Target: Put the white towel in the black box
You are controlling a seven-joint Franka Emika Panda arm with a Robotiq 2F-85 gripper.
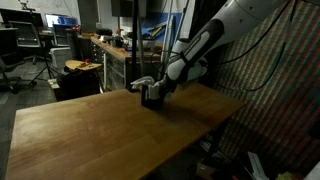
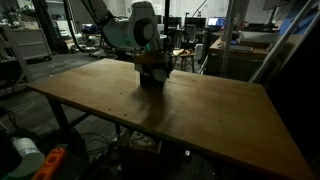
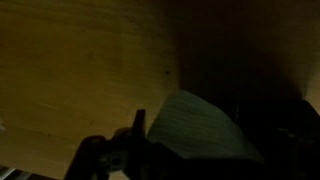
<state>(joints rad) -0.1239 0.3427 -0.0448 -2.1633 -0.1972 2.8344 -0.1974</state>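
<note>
The white towel [image 3: 195,125] shows folded between my gripper's fingers [image 3: 175,150] in the wrist view. A pale bit of it shows at the gripper in an exterior view [image 1: 141,84]. The gripper [image 1: 150,88] is open, right over the black box [image 1: 153,97]. The box stands on the wooden table near its far edge. In an exterior view the gripper [image 2: 152,66] sits just above the box [image 2: 153,79]. In the wrist view the box is the dark area [image 3: 245,60] to the right of the towel. The box's inside is too dark to see.
The wooden table [image 1: 90,125] spreads wide in front of the box and also shows in an exterior view [image 2: 200,115]. A workbench with clutter [image 1: 105,50] and chairs [image 1: 25,50] stand behind. Cables and gear lie on the floor [image 2: 40,160].
</note>
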